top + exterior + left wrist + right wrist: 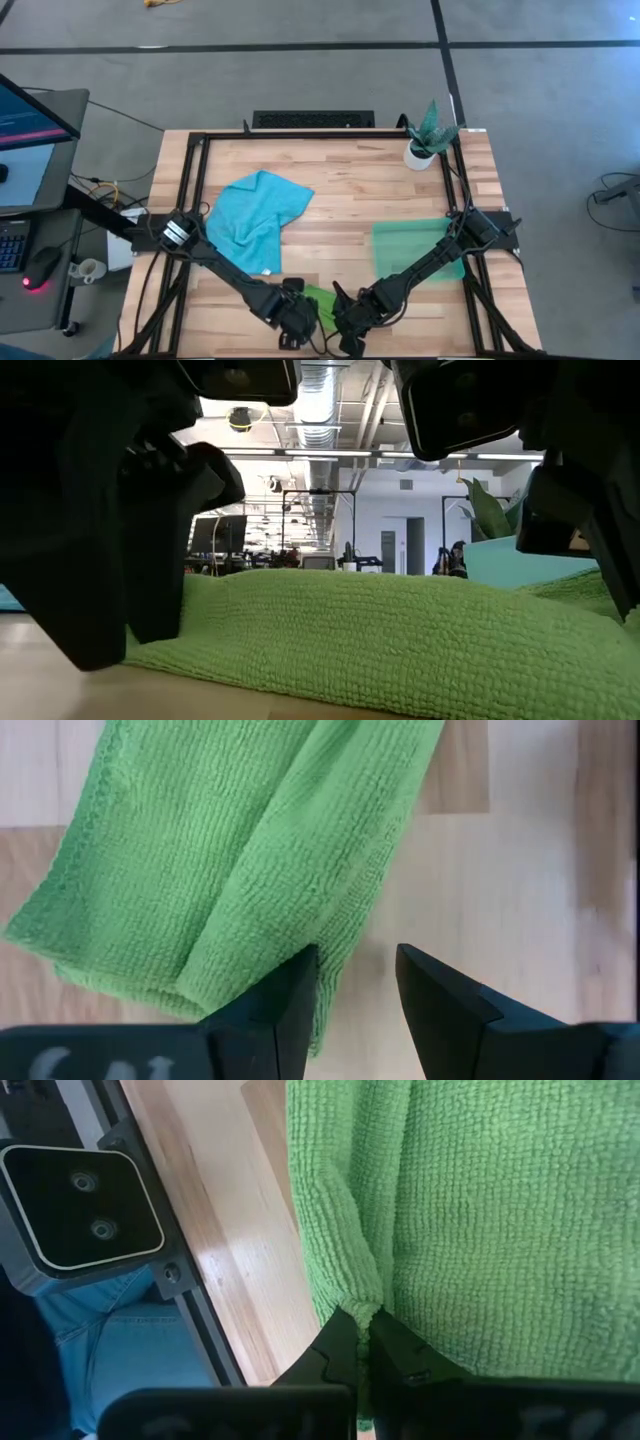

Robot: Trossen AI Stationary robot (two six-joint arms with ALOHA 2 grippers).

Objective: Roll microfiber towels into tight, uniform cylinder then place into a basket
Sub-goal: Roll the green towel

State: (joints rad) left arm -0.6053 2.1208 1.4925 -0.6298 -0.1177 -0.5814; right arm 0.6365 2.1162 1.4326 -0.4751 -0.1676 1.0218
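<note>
I see the lime green towel (240,850) lying partly folded over itself on the desk (340,185) at its near edge, between the two grippers; from the low view it forms a long, low ridge (400,635). The right gripper (365,1342) has its fingers pressed together, pinching a fold at the towel's edge. The left gripper (357,982) sits just beside the towel's other end with its fingers apart; one finger (290,1000) touches the hem, the other stands over bare wood, nothing clamped between them.

From above, both arms converge low at the front of the desk, left gripper (297,318), right gripper (350,315), with only a scrap of the green towel (318,297) showing between them.

The turquoise towel (255,215) lies rumpled and flat on the left half of the desk, well apart from the grippers. The basket (415,245) rests on the right half, partly crossed by the right arm. A small white plant pot (420,155) stands at the far right corner.
</note>
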